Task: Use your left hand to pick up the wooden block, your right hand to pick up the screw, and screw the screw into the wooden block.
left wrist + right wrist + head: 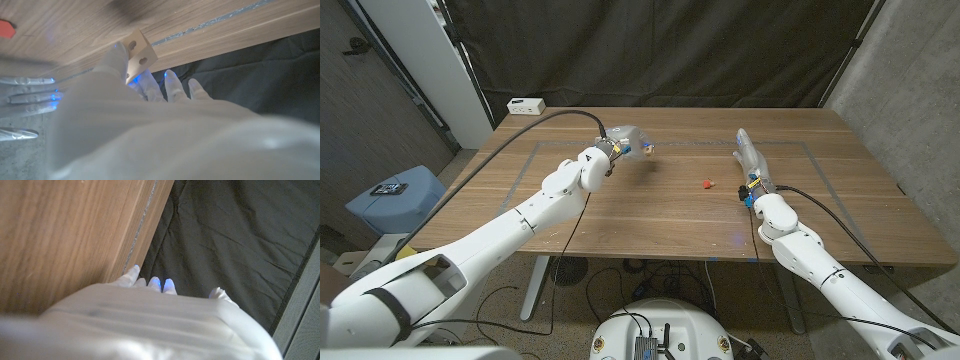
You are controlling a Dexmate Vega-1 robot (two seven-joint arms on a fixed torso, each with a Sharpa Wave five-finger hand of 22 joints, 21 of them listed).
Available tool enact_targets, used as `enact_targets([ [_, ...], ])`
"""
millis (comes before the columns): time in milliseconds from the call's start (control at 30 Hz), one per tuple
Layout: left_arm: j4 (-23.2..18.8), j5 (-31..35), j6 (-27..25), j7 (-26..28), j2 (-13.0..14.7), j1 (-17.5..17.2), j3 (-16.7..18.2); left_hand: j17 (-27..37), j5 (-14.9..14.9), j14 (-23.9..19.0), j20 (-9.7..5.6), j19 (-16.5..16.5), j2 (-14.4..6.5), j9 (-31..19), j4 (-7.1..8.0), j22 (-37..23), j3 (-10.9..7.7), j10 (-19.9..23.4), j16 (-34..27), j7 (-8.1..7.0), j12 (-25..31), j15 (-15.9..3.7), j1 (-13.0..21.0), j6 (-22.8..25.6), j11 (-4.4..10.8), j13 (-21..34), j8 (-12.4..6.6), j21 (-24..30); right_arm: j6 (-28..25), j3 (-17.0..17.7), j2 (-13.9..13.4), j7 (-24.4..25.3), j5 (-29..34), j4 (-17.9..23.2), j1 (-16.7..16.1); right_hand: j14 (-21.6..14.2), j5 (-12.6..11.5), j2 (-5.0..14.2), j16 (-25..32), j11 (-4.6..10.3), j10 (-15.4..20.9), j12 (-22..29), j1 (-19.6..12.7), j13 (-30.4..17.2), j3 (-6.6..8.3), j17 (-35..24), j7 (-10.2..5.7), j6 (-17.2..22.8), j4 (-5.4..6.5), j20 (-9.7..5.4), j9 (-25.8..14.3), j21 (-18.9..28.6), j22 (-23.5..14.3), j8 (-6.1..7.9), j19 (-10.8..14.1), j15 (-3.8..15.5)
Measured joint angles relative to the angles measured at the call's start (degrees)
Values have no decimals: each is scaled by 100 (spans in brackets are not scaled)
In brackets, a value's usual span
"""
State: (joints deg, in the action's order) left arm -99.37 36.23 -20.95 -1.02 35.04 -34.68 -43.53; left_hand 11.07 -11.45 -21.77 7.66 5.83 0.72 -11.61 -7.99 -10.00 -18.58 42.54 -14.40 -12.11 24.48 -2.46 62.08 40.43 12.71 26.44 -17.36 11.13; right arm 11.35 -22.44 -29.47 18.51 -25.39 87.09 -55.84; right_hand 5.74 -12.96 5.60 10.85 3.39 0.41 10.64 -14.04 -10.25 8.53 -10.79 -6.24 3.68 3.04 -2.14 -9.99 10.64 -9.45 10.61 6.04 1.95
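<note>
Up off the counter (pixel 660 215), left hand (pixel 625 143) raised toward the far left part of the wooden top, gripping the wooden block (pixel 647 150). Seen from the left wrist, same hand (pixel 125 115) with fingertips (pixel 172 82) reaching past the pale block (pixel 137 52), thumb side pressed against one face. Two dark holes visible on the block's near face. Block tilted, one corner pointing away from the palm, clear of the counter surface.

Over on the right, right hand (pixel 750 158) held on its edge above the counter, fingers straight and together, pointing toward the far side. Nothing held there; fingers extended, not curled. From the right wrist, back of that hand (pixel 150 315) blurred, fingertips (pixel 156 284) showing at the counter's far edge with dark cloth beyond.

Between the two hands, closer to the right one, red screw (pixel 707 183) lying on the counter, just beside the right hand but apart from it. Also caught as a red patch (pixel 7 28) at the edge of the left wrist view, on the wood.

Further out, a white power strip (pixel 525 105) at the far left corner of the counter. Black curtain (pixel 670 50) hanging behind. Blue stool-like object (pixel 395 200) standing on the floor left of the counter.
</note>
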Motion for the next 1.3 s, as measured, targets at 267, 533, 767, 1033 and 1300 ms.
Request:
enact_targets([
  [267,116,-683,74,62,-119,46,113,-1,0,54,-42,-80,-22,2,-13,0,27,-52,22,-13,-57,-8,-22,-13,8,8,64,0,-245,-19,-176,39,158,204,-5,0,0,0,0,43,-3,0,0,0,0,0,0,0,0,0,0,0,0,0,0,0],
  [533,279,-1394,205,63,-221,130,208,-1,0,53,-278,-112,-37,2,-12,0,73,-52,21,-30,-101,-8,-37,-31,8,40,106,0,-519,-46,-382,96,374,443,-4,0,0,0,0,51,-12,0,0,0,0,14,0,0,-48,0,0,0,0,0,0,0],
  [767,407,-2067,325,22,-283,176,304,-1,0,74,-349,-100,-84,2,-35,14,96,-106,43,-10,-147,8,-34,-52,16,52,149,0,-731,-62,-587,136,578,677,-30,0,0,158,0,105,42,0,-260,0,188,23,-2,129,-236,0,0,0,0,43,0,0],
  [1033,618,-2780,567,-85,-319,209,417,-1,-21,104,-433,-16,-105,2,-19,14,113,-113,65,32,-216,-21,-13,-93,10,82,193,0,-928,-76,-784,157,795,909,-64,-53,0,224,0,90,155,39,-727,0,469,40,21,331,-639,10,-30,0,13,106,53,10],
  [1300,881,-3507,933,-257,-337,248,490,-1,-21,103,-451,2,-143,-27,-29,13,154,-146,65,42,-235,-21,-36,-144,20,118,237,0,-1295,-97,-1077,133,1058,1252,-92,-67,0,90,0,121,186,39,-861,0,501,40,38,476,-785,-3,-30,0,12,128,66,-3],
])
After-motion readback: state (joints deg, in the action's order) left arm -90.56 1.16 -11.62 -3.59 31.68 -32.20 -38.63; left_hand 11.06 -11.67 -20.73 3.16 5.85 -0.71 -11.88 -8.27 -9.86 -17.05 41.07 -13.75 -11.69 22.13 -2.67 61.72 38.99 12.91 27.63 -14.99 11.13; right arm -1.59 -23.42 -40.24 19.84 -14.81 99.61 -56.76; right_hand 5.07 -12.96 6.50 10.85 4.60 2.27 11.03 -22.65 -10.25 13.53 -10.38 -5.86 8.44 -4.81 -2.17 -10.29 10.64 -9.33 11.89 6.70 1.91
